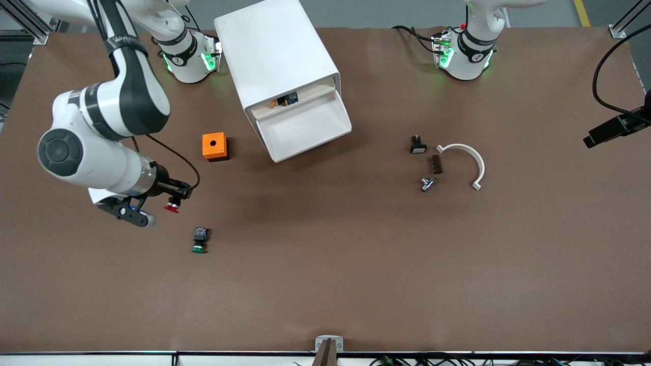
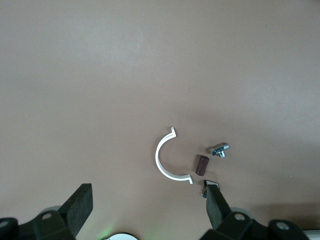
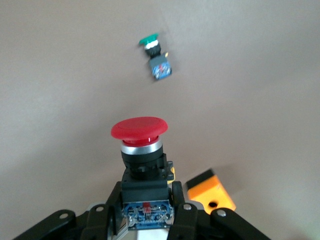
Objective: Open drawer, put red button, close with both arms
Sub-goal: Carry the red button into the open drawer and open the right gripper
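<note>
The white cabinet [image 1: 277,56] stands at the table's edge farthest from the front camera. Its second-from-top drawer [image 1: 305,129] is pulled out and looks empty. The top drawer [image 1: 285,99] shows an orange-blue item. My right gripper [image 1: 175,195] is shut on the red button [image 1: 173,206], holding it by its black-and-blue body above the table, between the orange box and the green button. In the right wrist view the red button [image 3: 140,129] points away from the right gripper [image 3: 145,200]. My left gripper [image 2: 147,192] is open and empty, high over the small parts at the left arm's end.
The orange box [image 1: 214,146] sits beside the cabinet, toward the right arm's end. The green-capped button [image 1: 199,240] lies nearer the front camera. A white arc clip [image 1: 465,157], a brown piece [image 1: 436,164], a metal fitting [image 1: 427,183] and a small black switch [image 1: 418,145] lie together.
</note>
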`<state>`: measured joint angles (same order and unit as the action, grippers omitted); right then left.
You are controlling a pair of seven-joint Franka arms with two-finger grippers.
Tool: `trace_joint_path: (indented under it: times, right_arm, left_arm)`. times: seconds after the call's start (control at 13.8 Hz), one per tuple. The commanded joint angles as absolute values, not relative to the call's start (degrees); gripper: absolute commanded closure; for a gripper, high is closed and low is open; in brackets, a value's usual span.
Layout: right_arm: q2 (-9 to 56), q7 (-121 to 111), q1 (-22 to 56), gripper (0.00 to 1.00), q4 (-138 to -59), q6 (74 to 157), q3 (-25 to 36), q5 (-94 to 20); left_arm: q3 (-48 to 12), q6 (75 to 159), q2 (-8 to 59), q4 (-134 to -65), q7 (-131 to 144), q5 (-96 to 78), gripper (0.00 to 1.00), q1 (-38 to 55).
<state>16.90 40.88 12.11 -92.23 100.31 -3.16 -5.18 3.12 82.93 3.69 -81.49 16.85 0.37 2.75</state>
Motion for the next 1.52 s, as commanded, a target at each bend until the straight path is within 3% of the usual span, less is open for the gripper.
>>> trace_joint_path:
  times: [0.0, 0.29, 0.73, 1.45]
  right_arm:
    - [13.3, 52.4, 12.0, 0.98, -94.0, 98.8, -7.1, -5.1]
    - [12.3, 68.6, 12.0, 0.98, -94.3, 98.3, -13.6, -5.5]
    - [12.9, 90.7, 13.4, 0.98, -99.9, 107.2, -21.6, -5.7]
    - [15.6, 111.8, 25.0, 0.97, -108.7, 126.5, -22.2, -5.5]
  left_arm:
    - [2.6, 89.8, -6.7, -96.1, 15.3, 0.3, 0.0, 2.6]
    - [-3.6, 90.3, -7.9, -98.2, 13.9, 1.1, 0.0, 0.9]
    - [-4.3, 90.4, -8.7, -99.3, 14.1, 1.0, 0.0, 0.9]
    - [-4.5, 90.4, -3.6, -97.4, 14.3, 0.9, 0.0, 1.7]
